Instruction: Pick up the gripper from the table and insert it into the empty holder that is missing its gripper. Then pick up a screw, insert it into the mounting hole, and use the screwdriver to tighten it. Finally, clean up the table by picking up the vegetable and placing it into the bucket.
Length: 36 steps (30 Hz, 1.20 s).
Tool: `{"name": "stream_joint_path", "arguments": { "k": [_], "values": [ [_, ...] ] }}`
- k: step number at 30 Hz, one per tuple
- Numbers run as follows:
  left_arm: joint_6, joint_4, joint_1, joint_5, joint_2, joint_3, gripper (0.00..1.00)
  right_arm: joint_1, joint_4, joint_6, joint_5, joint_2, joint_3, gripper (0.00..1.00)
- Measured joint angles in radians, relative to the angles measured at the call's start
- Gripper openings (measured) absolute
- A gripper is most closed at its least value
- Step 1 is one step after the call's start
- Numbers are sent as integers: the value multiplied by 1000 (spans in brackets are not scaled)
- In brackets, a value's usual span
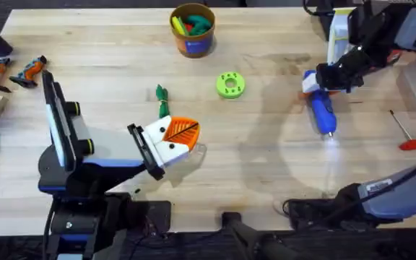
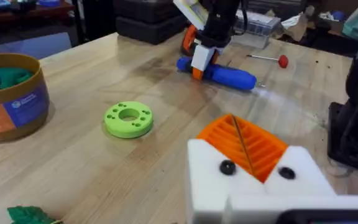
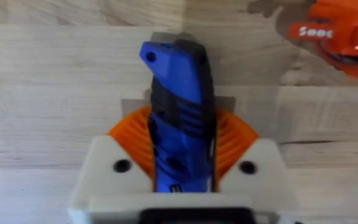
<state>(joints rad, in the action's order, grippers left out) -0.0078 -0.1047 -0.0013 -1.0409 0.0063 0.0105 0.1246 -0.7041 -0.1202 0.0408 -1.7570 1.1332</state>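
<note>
The blue screwdriver (image 1: 322, 110) lies on the table at the right, and my right gripper (image 1: 315, 81) is shut on its upper end. Its orange pads (image 3: 129, 134) clamp the screwdriver's body (image 3: 179, 106). My left gripper (image 1: 186, 133) rests low near the table's middle, shut, its two orange ribbed wedges (image 2: 241, 140) pressed together in the white holder blocks (image 2: 207, 171). Each block has a dark round spot (image 2: 227, 167); whether it is a screw or a hole I cannot tell. The dark-green vegetable (image 1: 162, 97) lies just beyond my left gripper. The bucket (image 1: 192, 43) stands at the far middle.
A lime-green disc (image 1: 230, 84) lies between the vegetable and the screwdriver. A red-handled rod (image 1: 409, 137) lies at the right edge. Orange-and-black tools (image 1: 13, 72) sit at the far left. The bucket holds several coloured toys (image 1: 192, 23).
</note>
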Motion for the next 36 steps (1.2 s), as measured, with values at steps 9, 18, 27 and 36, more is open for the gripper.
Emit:
{"name": "stream_joint_path", "arguments": {
  "k": [9, 18, 27, 36],
  "values": [
    [0, 0, 0, -3, 0, 0, 15, 1, -1, -1, 11, -4, 0, 26],
    [0, 0, 0, -3, 0, 0, 15, -1, -34, -1, 11, -4, 8, 26],
    [0, 0, 0, -3, 0, 0, 15, -79, -102, 1, 11, 63, 169, 26],
    [0, 0, 0, -3, 0, 0, 15, -254, -106, 41, 11, 149, 459, 26]
  ]
}}
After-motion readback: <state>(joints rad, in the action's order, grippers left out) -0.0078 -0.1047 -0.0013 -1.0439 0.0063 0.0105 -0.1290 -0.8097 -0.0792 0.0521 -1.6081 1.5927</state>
